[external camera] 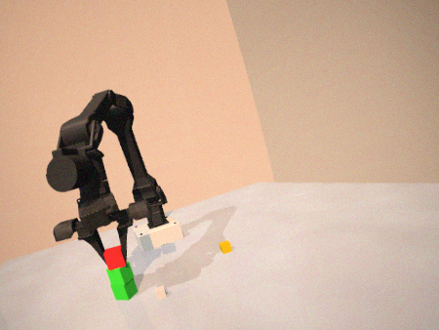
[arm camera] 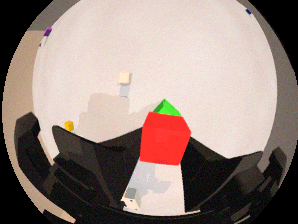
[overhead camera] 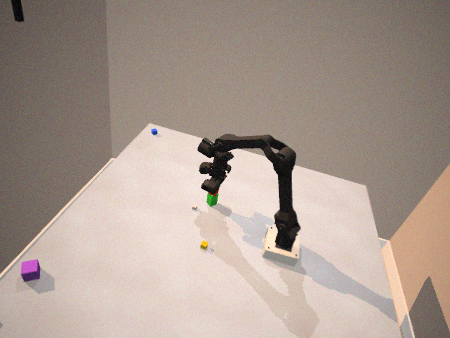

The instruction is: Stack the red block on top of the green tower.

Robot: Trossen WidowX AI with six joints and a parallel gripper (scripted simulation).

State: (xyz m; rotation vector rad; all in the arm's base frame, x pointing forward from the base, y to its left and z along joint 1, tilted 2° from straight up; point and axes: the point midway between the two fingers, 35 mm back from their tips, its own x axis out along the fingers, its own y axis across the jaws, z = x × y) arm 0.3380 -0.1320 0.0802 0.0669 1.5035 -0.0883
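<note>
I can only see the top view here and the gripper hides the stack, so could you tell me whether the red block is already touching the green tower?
Observer: In the exterior view the red block sits right on the green tower, slightly offset toward the arm side.
Operator: Thank you. Is the gripper off it yet?
Observer: No, the gripper is shut on the red block, a finger down each side.
Operator: Is the tower upright?
Observer: Yes, its two green cubes stand stacked, the upper one turned slightly on the lower; a small white cube lies beside them, apart.
</note>
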